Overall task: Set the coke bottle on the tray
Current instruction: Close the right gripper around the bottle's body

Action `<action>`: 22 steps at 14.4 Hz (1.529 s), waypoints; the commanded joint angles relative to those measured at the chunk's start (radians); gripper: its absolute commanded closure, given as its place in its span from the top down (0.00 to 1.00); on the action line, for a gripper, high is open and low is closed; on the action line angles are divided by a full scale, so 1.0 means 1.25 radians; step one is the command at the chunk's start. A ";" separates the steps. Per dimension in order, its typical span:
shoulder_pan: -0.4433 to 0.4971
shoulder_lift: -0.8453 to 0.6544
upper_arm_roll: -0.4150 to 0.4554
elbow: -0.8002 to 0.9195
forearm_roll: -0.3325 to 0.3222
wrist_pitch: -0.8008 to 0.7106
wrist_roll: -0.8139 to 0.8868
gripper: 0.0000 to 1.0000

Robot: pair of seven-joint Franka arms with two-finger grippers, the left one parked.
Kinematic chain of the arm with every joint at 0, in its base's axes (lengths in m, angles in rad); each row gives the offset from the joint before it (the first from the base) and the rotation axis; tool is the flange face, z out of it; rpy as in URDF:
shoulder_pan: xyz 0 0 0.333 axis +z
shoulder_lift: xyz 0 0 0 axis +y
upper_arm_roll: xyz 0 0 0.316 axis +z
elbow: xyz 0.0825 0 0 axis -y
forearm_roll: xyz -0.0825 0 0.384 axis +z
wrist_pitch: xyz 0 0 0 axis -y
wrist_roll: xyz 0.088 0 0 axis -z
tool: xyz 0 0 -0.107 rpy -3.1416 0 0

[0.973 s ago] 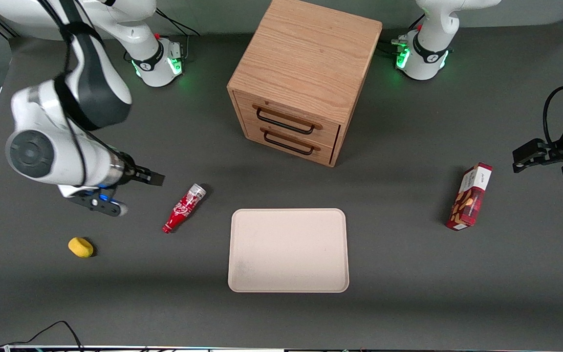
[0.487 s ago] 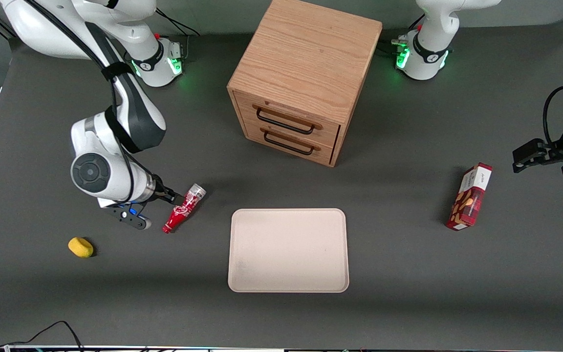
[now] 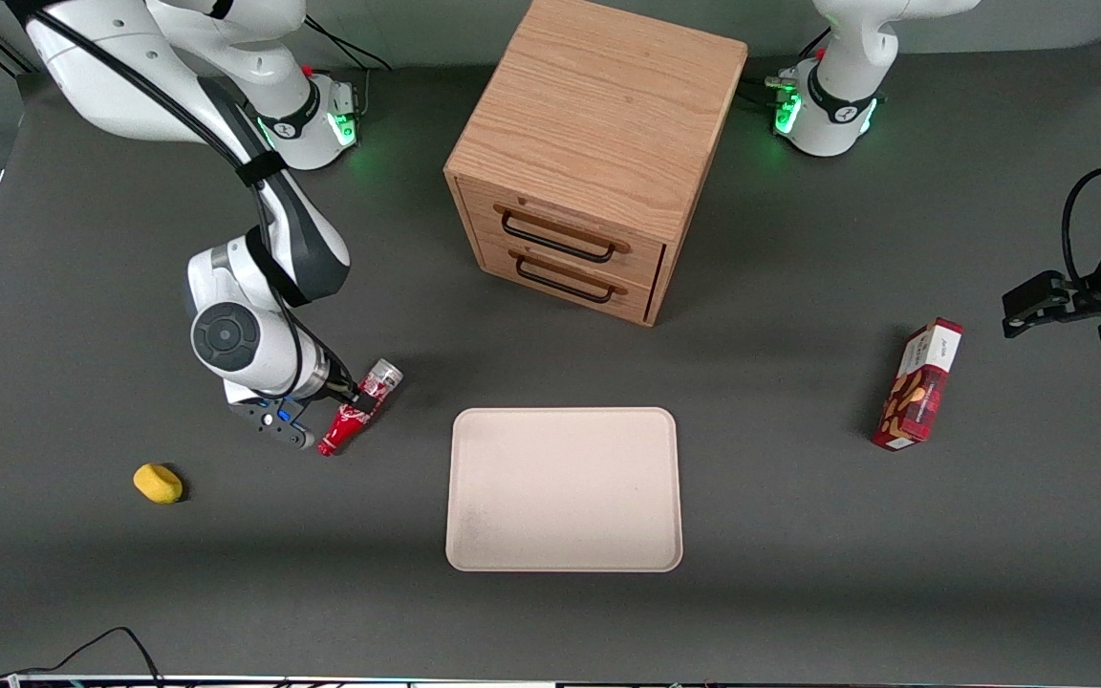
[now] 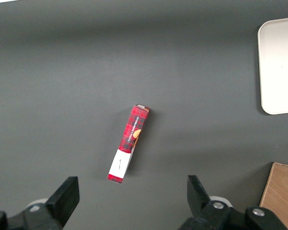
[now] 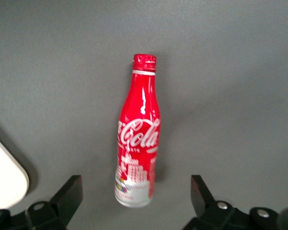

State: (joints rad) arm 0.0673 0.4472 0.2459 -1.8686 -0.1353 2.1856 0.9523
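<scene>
The coke bottle (image 3: pixel 352 414) (image 5: pixel 137 139) lies on its side on the dark table. Its red cap points nearer the front camera and its silvery base points away from it. It rests beside the cream tray (image 3: pixel 565 489) (image 5: pixel 5 177), toward the working arm's end, and does not touch it. My right gripper (image 3: pixel 356 392) (image 5: pixel 136 191) hangs over the bottle's base end. It is open, with its fingers still well above the bottle. The tray holds nothing.
A wooden two-drawer cabinet (image 3: pixel 598 153) stands farther from the front camera than the tray. A red snack box (image 3: pixel 918 384) (image 4: pixel 128 143) stands toward the parked arm's end. A yellow lump (image 3: pixel 158 483) lies toward the working arm's end. A black cable (image 3: pixel 82 655) runs along the table's front edge.
My right arm has swung in from the working arm's end and come down toward the bottle, but the gripper is still well above it. The bottle and tray have not moved.
</scene>
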 commanded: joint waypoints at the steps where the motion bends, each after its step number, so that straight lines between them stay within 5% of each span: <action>1: 0.010 0.013 0.002 -0.028 -0.019 0.065 0.053 1.00; 7: 0.007 0.059 0.002 -0.032 -0.084 0.105 0.120 1.00; 22: 0.006 0.106 -0.005 -0.040 -0.109 0.159 0.141 1.00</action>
State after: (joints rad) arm 0.0735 0.5822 0.2416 -1.9138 -0.2397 2.3697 1.0949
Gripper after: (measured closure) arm 0.000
